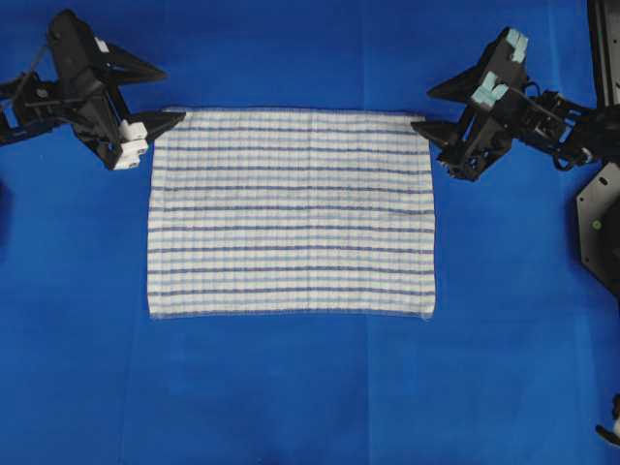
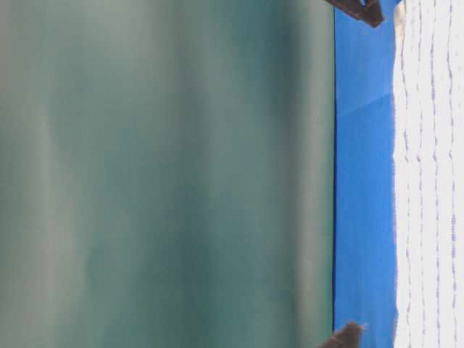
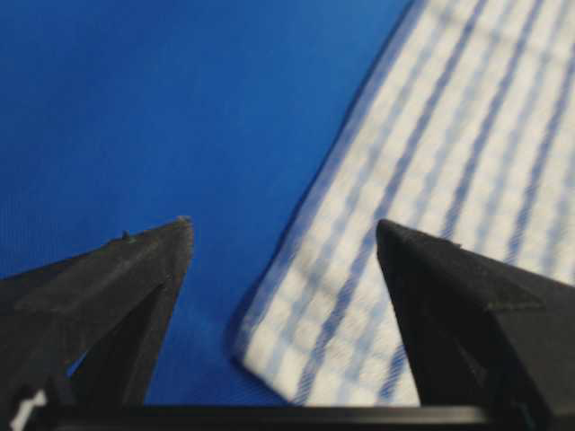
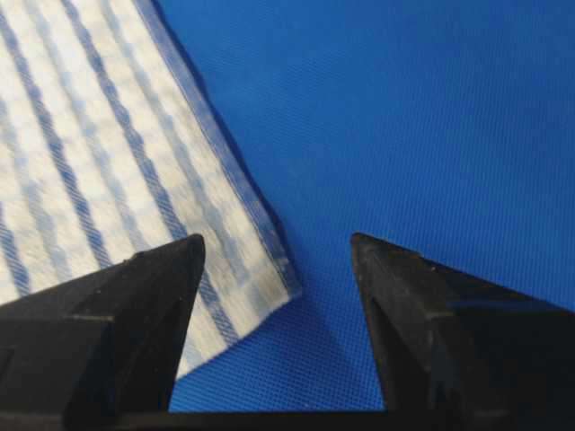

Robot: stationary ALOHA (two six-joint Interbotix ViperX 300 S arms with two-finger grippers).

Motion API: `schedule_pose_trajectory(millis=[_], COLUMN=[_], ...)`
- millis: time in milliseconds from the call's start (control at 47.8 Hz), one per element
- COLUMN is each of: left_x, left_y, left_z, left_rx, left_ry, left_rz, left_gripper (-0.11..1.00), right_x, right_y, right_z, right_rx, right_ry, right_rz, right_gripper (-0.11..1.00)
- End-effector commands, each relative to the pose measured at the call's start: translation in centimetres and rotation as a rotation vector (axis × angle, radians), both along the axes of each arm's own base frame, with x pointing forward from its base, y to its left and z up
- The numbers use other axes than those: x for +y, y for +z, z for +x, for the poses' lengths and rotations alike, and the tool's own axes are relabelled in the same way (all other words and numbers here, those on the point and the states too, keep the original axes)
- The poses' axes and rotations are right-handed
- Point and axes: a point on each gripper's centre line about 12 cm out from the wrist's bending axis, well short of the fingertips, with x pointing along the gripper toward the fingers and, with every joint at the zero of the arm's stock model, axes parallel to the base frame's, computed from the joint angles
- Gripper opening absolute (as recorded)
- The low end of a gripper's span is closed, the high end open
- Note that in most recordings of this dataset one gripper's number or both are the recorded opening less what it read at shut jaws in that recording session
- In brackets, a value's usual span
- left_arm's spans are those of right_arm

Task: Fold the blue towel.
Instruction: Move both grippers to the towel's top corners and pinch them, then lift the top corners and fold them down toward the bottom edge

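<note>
While the towel (image 1: 291, 213) lies flat and unfolded in the middle of the blue table cover (image 1: 291, 397), both grippers hang spread wide over its two far corners, holding nothing.

Thin, woven and limp, it looks light and floppy; it should sag and drape once lifted, so each corner likely wants a pinch well in from the edge. One finger of the left gripper (image 3: 283, 235) sits over the cloth and one over the cover, straddling the corner; the right gripper (image 4: 277, 251) straddles its corner the same way, jaws apart.
</note>
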Motion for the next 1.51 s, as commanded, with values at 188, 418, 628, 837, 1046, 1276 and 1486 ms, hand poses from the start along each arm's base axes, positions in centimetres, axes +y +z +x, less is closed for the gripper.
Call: schedule_pose_trajectory(millis=[188, 418, 628, 837, 1046, 1276, 1486], left_x=[0.6, 0.4, 0.0, 0.1, 0.1, -0.1, -0.2], left_y=[-2.2, -3.2, -3.7, -3.5, -2.0, 0.2, 0.4], left_z=[0.6, 0.7, 0.7, 0.9, 1.0, 0.7, 0.9], left_rx=[0.040, 0.074, 0.095, 0.087, 0.069, 0.052, 0.049], left_ry=[0.016, 0.008, -0.006, -0.008, -0.017, -0.022, -0.028], left_rz=[-0.022, -0.038, -0.047, -0.041, -0.019, -0.013, -0.011], left_gripper=[0.75, 0.36, 0.05, 0.04, 0.04, 0.04, 0.04], right_x=[-0.3, -0.1, 0.4, 0.5, 0.4, 0.6, 0.7], right_y=[-1.1, -1.9, -1.9, -1.8, -0.4, 1.4, 1.4], right_z=[0.6, 0.8, 1.1, 1.2, 1.3, 1.2, 1.2], right_rx=[0.012, 0.035, 0.031, 0.028, -0.014, -0.056, -0.048], right_ry=[-0.017, -0.014, 0.004, 0.009, 0.009, 0.017, 0.019], right_rz=[0.009, 0.022, 0.020, 0.018, 0.003, -0.009, -0.002], right_gripper=[0.69, 0.50, 0.09, 0.05, 0.05, 0.05, 0.05])
